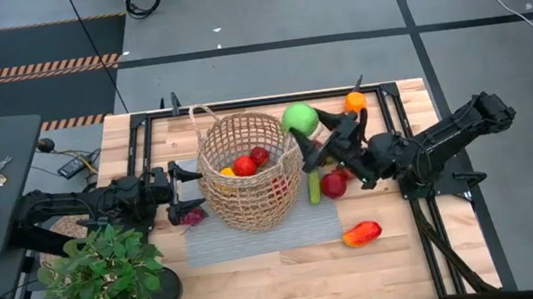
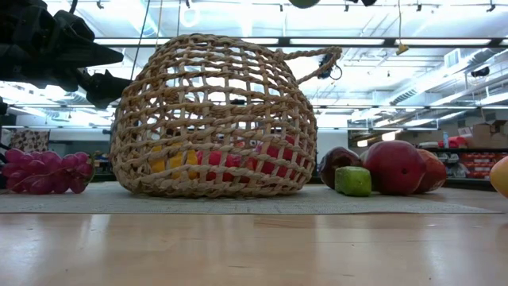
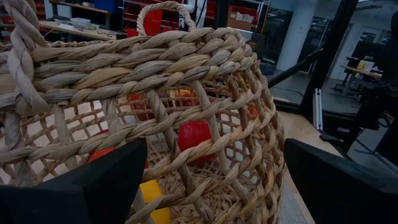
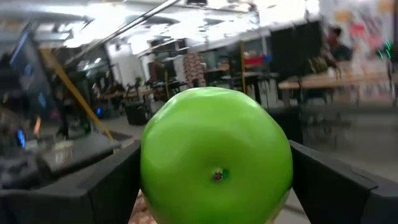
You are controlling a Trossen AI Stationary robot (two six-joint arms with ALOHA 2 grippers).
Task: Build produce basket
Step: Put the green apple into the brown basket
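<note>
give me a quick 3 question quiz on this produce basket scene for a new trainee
1. True or false: the right gripper holds a green apple.
2. Which piece lies on the table beside the left gripper? A purple grapes B banana C lemon
3. Fill in: the red and yellow pieces already packed sit inside the ____.

Key: 1 true; 2 A; 3 basket

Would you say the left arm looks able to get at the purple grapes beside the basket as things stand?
Probably yes: the grapes lie in the open just by the left gripper, which is open and empty beside the basket; nothing lies between them.
</note>
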